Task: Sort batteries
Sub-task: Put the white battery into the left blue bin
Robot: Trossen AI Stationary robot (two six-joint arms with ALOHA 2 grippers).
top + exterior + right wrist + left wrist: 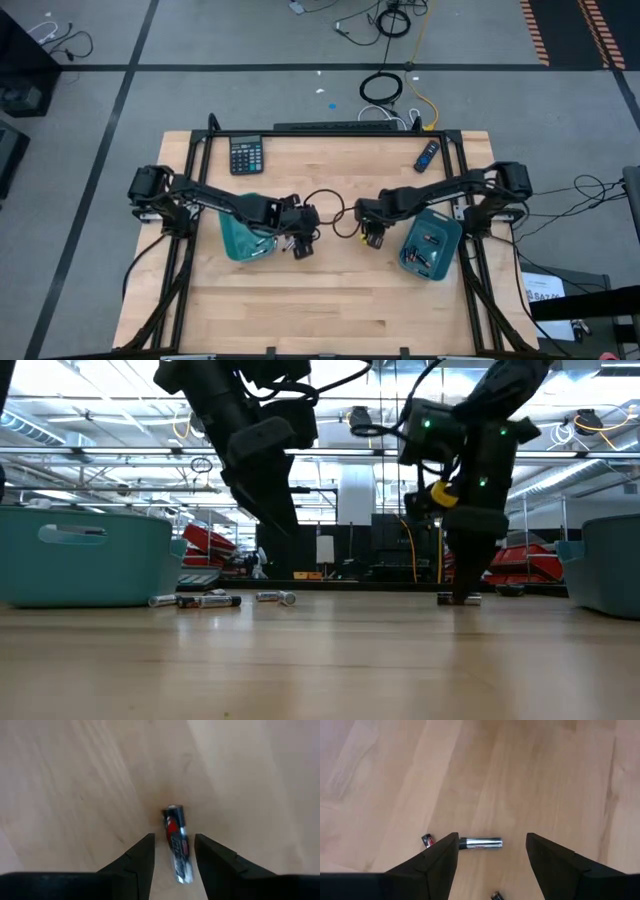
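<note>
- The right gripper [173, 865] is down at the table top, its jaws part-way closed around a silvery battery with a red band [177, 845]; the battery lies lengthwise in the gap, one end poking out past the fingertips. Whether the pads already touch it cannot be told.
- In the low view that gripper [460, 596] stands upright with its tips at the wood, the battery [458, 598] showing at its foot.
- The left gripper [492, 855] hangs above the table with jaws part open and nothing between the fingers.
- Just beyond its fingertips lies a silver battery [480, 843] crosswise on the wood, one end tucked behind one finger; a small dark-and-red battery [428, 840] lies just outside that finger, and another shows partly near the jaws [496, 896].
- From above, the two grippers are near each other at mid-table, left [300, 238] and right [372, 236].
- Just outside the left gripper sits a teal tray [238, 238]; just outside the right one sits another teal tray [445, 225] with batteries in it [428, 250].
- Farther off lie a calculator [246, 154] and a dark blue stick [427, 155].
</note>
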